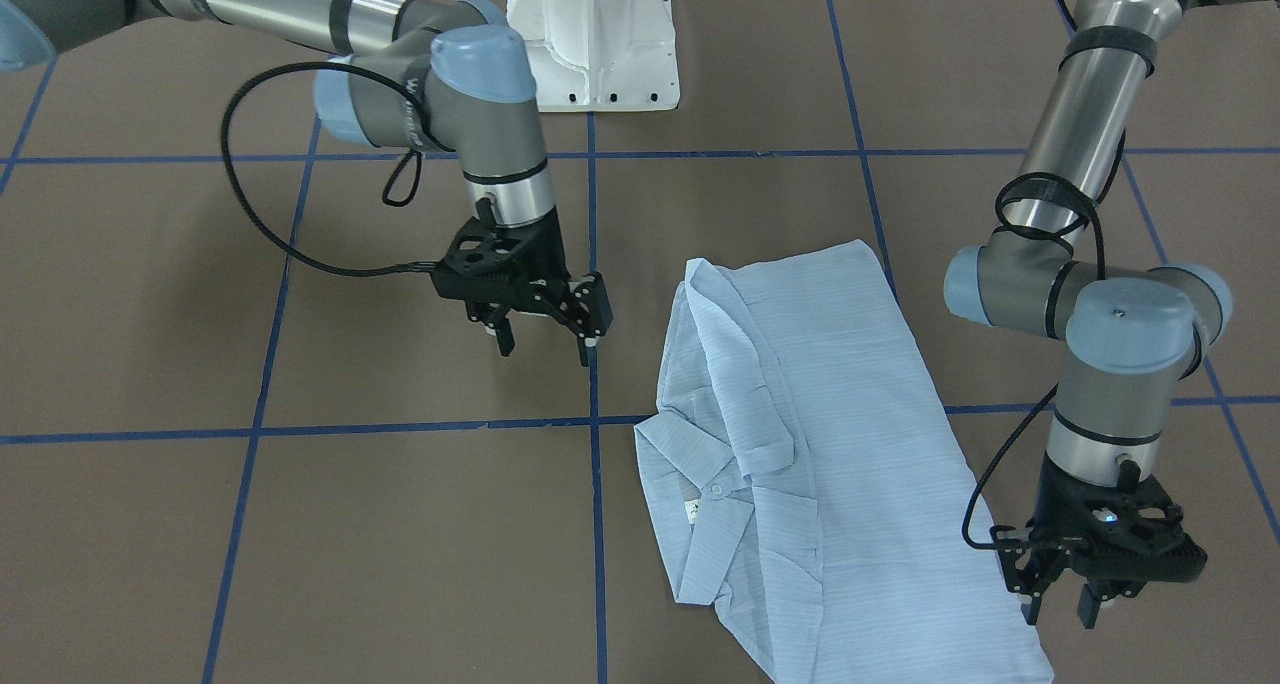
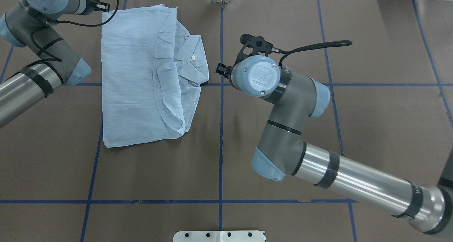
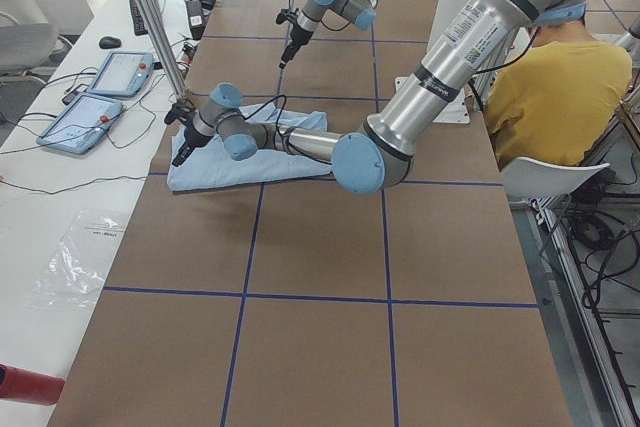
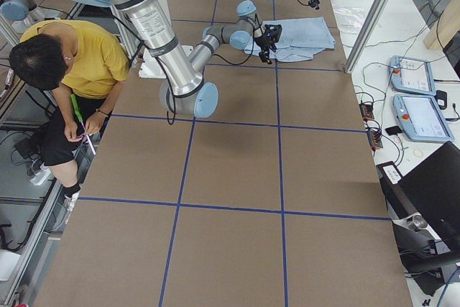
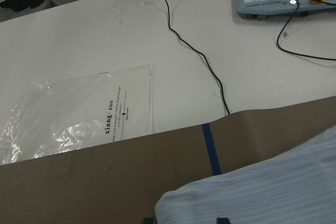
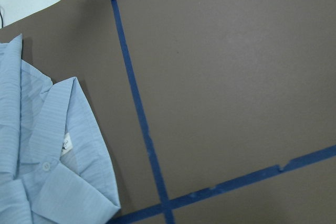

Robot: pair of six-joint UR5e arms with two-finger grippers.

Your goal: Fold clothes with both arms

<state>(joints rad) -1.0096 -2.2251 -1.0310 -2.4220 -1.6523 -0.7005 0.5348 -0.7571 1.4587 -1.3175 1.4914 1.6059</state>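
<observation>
The clothes are one pale blue striped shirt (image 1: 830, 434) lying partly folded on the brown table, collar and buttons up (image 2: 141, 79). My left gripper (image 1: 1060, 609) hangs open just above the shirt's far corner beside its edge. The left wrist view shows that corner (image 5: 262, 198) below and between the finger tips. My right gripper (image 1: 548, 349) is open above bare table, a short way from the shirt's collar side, with nothing between its fingers. In the right wrist view the collar (image 6: 47, 171) lies at the lower left.
Blue tape lines (image 1: 595, 424) cross the table. The white pedestal base (image 1: 595, 44) stands at the robot's side. A person in a yellow shirt (image 3: 560, 87) sits by the table. A plastic bag (image 5: 68, 114), a cable and pendants (image 3: 100, 92) lie beyond the far edge.
</observation>
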